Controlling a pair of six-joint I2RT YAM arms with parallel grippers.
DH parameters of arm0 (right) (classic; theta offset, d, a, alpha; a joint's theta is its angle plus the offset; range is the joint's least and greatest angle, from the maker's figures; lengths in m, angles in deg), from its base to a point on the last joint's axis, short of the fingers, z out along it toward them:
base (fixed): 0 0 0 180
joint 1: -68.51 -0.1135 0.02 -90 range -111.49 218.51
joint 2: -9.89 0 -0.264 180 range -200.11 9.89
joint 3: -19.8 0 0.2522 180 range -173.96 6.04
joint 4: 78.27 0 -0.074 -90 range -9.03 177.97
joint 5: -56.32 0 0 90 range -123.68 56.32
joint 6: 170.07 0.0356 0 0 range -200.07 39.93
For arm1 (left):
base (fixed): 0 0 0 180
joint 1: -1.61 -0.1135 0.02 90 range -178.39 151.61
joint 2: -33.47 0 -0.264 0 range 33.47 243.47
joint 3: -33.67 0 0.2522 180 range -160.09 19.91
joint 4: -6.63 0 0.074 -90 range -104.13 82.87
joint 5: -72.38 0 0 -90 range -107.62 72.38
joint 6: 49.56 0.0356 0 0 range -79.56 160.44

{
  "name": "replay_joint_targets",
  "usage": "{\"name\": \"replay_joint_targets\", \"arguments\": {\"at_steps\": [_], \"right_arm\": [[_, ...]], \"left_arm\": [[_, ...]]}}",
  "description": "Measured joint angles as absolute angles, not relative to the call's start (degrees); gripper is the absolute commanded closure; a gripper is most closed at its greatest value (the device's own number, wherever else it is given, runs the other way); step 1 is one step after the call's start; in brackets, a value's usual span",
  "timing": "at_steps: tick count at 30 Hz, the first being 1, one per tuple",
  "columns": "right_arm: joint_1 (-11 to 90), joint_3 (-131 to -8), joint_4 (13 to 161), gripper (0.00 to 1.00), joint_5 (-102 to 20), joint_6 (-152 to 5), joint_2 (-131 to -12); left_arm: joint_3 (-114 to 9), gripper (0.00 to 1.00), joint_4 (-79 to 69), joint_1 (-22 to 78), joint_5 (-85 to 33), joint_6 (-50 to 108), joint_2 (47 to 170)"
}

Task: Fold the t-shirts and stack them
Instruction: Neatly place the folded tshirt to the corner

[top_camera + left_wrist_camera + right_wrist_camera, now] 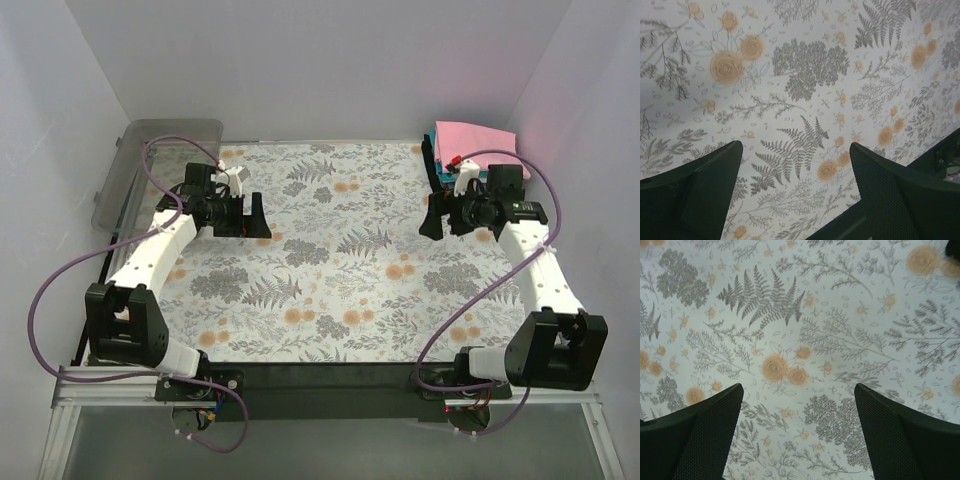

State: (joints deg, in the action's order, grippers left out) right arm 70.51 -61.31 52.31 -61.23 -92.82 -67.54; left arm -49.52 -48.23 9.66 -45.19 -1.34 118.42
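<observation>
- Top view: stack of folded t-shirts [470, 140] in upper-right corner of the floral table cloth [330, 265], against the back wall.
- Pink shirt [478, 136] lies on top; teal and dark layers show only as thin edges on the stack's left side. Number of shirts: cannot tell.
- Right gripper [450, 218] hangs just below-left of the stack, jaws spread wide, nothing between them. The right arm's wrist overlaps the stack's near edge in this view.
- Right wrist view: both black fingers [910, 440] frame bare cloth print only.
- Left gripper [243, 220] at mid-left of frame, well apart from the shirts, jaws released and empty.
- Left wrist view: fingers [695, 195] wide apart over fern and flower pattern.
- Smoky translucent tray [160, 165] at upper left, over the cloth's corner.
- Purple cable [60, 275] loops along each arm.
</observation>
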Motion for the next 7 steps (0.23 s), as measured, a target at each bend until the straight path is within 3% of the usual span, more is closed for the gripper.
{"name": "replay_joint_targets", "arguments": {"at_steps": [7], "right_arm": [[65.2,-50.6,52.2,0.02,-60.4,-93.7,-56.0]], "left_arm": [[-43.7,0.12,-49.3,9.9,-44.1,-2.0,114.7]]}}
